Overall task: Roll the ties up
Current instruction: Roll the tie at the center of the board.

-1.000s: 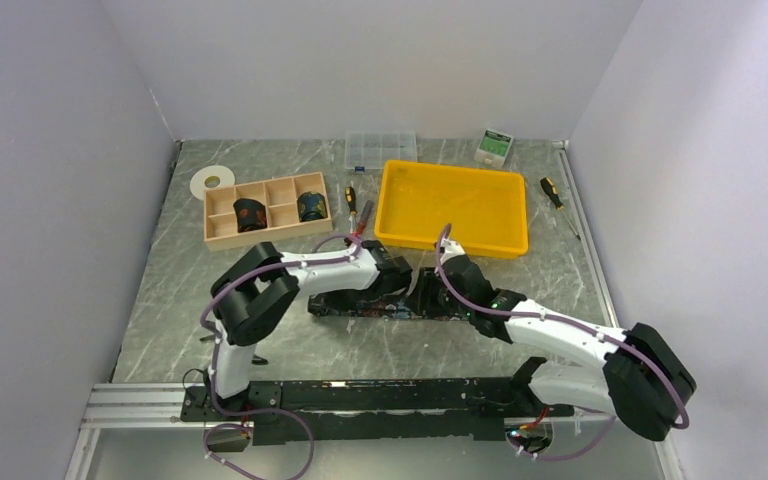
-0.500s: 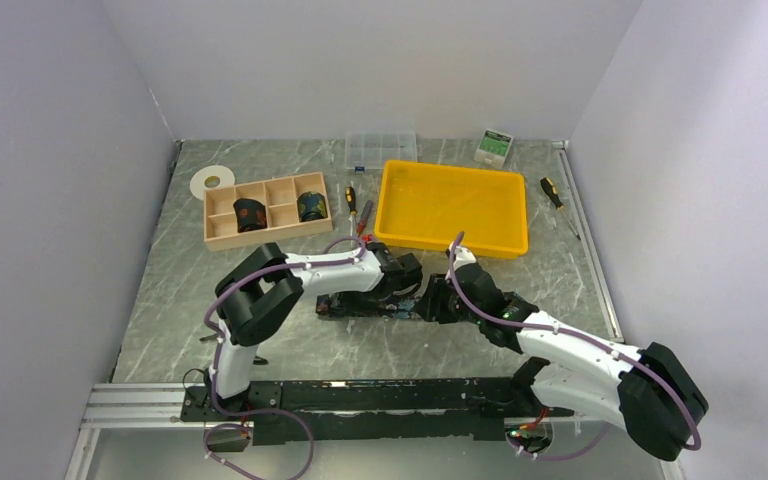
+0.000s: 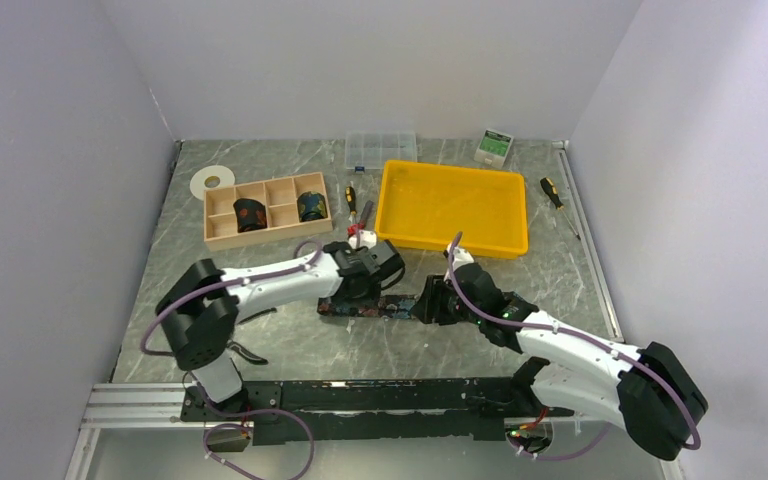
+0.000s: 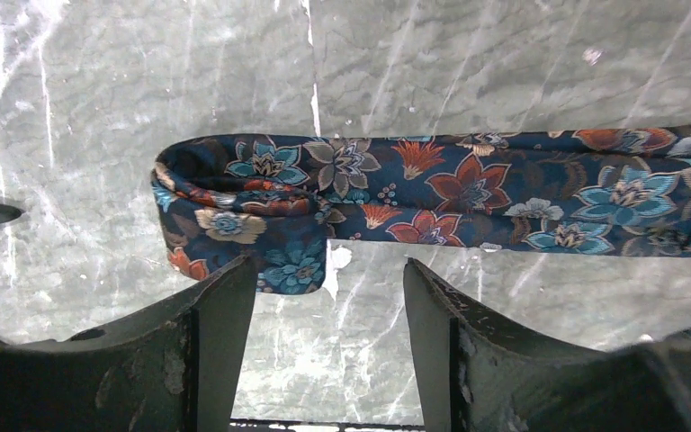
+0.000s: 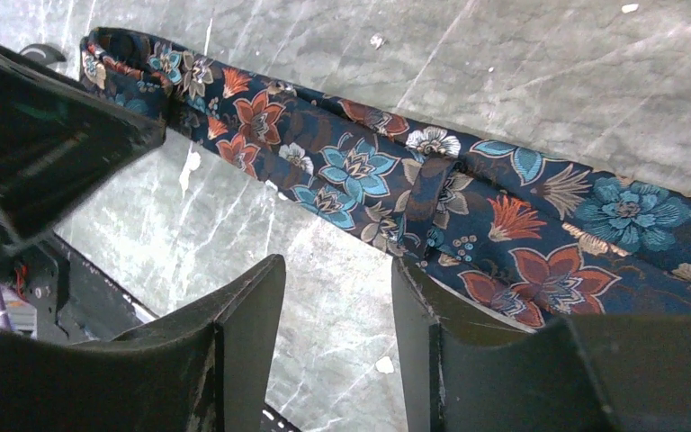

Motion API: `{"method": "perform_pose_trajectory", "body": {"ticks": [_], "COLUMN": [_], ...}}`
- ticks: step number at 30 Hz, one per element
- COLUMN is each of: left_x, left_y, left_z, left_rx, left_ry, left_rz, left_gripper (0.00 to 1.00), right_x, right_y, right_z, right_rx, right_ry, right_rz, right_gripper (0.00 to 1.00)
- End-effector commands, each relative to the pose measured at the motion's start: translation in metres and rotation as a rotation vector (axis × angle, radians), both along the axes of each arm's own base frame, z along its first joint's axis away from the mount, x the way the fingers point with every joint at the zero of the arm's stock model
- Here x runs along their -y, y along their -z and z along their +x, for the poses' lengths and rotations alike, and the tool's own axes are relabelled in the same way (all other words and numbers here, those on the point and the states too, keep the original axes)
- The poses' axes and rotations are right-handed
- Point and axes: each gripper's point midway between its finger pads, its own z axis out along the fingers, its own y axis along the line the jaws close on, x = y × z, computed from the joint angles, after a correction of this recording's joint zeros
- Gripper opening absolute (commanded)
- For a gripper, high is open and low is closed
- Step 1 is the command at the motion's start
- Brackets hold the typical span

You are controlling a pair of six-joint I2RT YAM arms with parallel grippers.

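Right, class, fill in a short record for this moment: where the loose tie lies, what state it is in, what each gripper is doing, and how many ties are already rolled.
loose tie: flat on the table, stretched between the two arms
folded end: its left end, doubled over, not a coil yet
left gripper: open, beside the folded end, holding nothing
right gripper: open, at the tie's near edge further along, holding nothing
rolled ties: two, in separate compartments of the wooden box
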Motion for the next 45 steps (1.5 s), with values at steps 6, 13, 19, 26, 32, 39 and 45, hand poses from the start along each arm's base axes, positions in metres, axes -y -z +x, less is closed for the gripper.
{"method": "perform_pose_trajectory", "body": {"ticks": [6, 13, 19, 26, 32, 39, 45], "left_x": [-0.026, -0.079, -0.1, -0.102, -0.098, -0.095, -0.091], "left_y": [-0.041, -0.044, -0.04, -0.017, -0.007, 0.008, 0.015], "left_z": [0.012, 0.021, 0.032, 0.036, 0.036, 0.031, 0.028], "left_rx": [0.102, 0.22, 0.245, 0.157, 0.123, 0.078, 0.065], "left_ry": [-0.075, -0.243, -0.264, -0.281, -0.278, -0.284, -0.273], "left_rz": [-0.198, -0.562, -0.758, -0.805, -0.826, -0.841, -0.859], "left_gripper": [0.67, 0.7, 0.71, 0.7, 0.69, 0.69, 0.68], "right_x": [-0.044, -0.112, -0.152, -0.169, -0.176, -0.183, -0.178], "right_y": [-0.039, -0.045, -0.036, -0.014, -0.004, 0.008, 0.019], "right_z": [0.004, 0.003, 0.019, 0.031, 0.037, 0.036, 0.033], "right_rx": [0.039, -0.053, -0.137, -0.199, -0.217, -0.248, -0.253], "right_ry": [-0.135, -0.239, -0.24, -0.216, -0.204, -0.215, -0.218], "right_rz": [0.148, 0.232, 0.263, 0.25, 0.245, 0.262, 0.246], "right_gripper": [0.56, 0.55, 0.54, 0.49, 0.39, 0.31, 0.25]}}
